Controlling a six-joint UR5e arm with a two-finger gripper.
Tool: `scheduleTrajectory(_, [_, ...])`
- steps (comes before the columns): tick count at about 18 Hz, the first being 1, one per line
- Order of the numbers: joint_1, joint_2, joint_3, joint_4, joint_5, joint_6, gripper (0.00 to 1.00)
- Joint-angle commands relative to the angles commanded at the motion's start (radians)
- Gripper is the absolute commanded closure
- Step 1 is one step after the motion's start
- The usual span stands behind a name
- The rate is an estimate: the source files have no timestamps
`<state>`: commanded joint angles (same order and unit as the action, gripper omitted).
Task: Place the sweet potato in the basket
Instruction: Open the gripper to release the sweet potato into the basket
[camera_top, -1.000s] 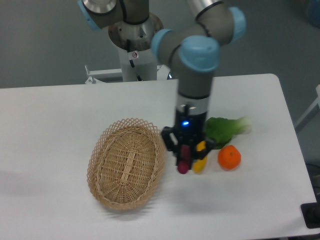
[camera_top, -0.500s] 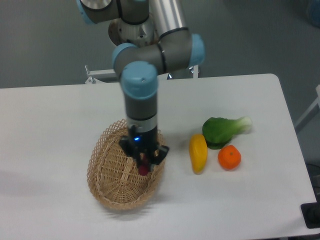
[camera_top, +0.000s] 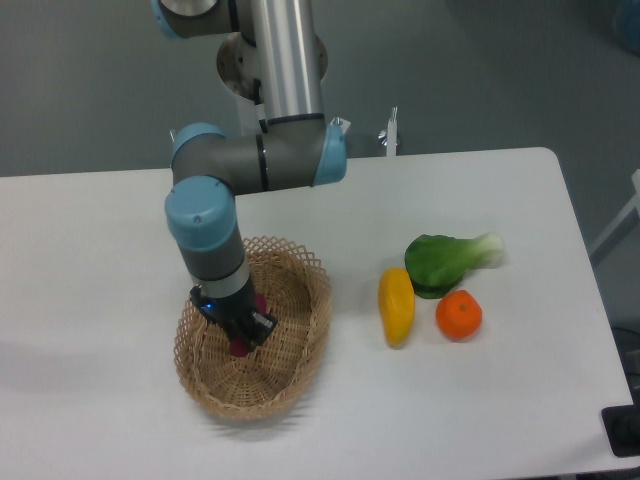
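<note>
The oval tan wicker basket (camera_top: 290, 370) sits on the white table at the front left. My gripper (camera_top: 238, 332) reaches down inside the basket, over its left middle. It is shut on the magenta-purple sweet potato (camera_top: 241, 347), whose lower end shows below the fingers, close to the basket floor. Another bit of it shows beside the fingers at the upper right. Most of the sweet potato is hidden by the gripper. I cannot tell whether it touches the basket floor.
A yellow oblong vegetable (camera_top: 396, 305) lies right of the basket. A green leafy vegetable (camera_top: 445, 262) and a round orange fruit (camera_top: 459, 314) lie further right. The arm's base column (camera_top: 272, 60) stands at the table's back edge.
My gripper has carried the sweet potato left, from beside the yellow vegetable, over the basket's right rim, to inside the basket's left middle, and lower.
</note>
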<state>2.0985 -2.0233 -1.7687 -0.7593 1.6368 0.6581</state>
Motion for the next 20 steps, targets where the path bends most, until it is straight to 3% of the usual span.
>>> scheduleTrajectory(1, [0.000,0.002,0.002,0.000,0.002,0.000,0.50])
scheduleTrajectory(3, [0.000,0.005,0.006,0.002,0.003,0.000,0.18])
scheduleTrajectory(4, [0.000,0.006,0.009,0.002,0.012,0.000,0.07])
scheduleTrajectory(5, [0.000,0.009,0.014,0.002,0.024,0.000,0.04])
scheduleTrajectory(10, [0.017,0.015,0.096,0.000,0.046,0.014,0.00])
scheduleTrajectory(15, [0.122,0.014,0.244,-0.015,0.043,0.038,0.00])
scheduleTrajectory(20, [0.236,0.020,0.284,-0.020,0.035,0.153,0.00])
